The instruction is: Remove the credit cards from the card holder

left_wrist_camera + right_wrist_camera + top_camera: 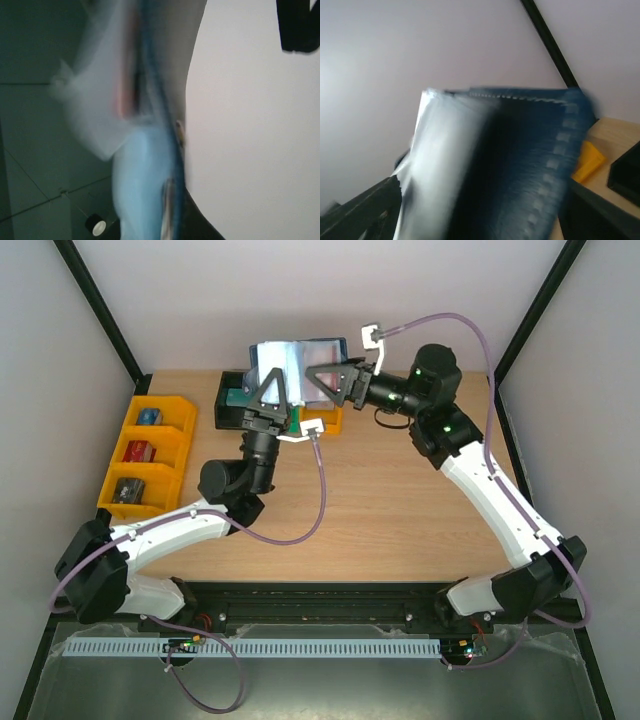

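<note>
Left gripper [273, 380] and right gripper [322, 375] meet at upper centre of the top view, both against the card holder [300, 352]. Holder is lifted off the counter [400, 500] and spread open in front of the back wall. Fingers are lost in blur in both wrist views, but the left gripper is nearly shut on the holder and the right gripper is open; cannot tell whether it is moving.

Card holder: flat, folding, two rectangular halves. In the top view the left half reads pale blue-grey and the right half pale pinkish. Right wrist view: holder [530, 160] fills lower centre, with a navy grained face, a row of pale stitch marks along its top and right edges, and a whitish glossy sheet on its left part. Left wrist view: holder [150, 170] seen edge-on, a thin dark-blue rim with a light blue panel beside it.

Credit cards [125, 100]: only a reddish-pink streak in the blurred pale pocket; number not readable.

Counter: pale wood-grain board, matt. Yellow bins [150, 455] in a stack of three at left edge, small items inside. Black bin [232, 405] sits just left of the left gripper; orange bin [330, 422] is under the right gripper. Walls plain off-white, with black frame posts [100, 305] at the corners. Lilac cable [320, 490] loops from the left wrist.
</note>
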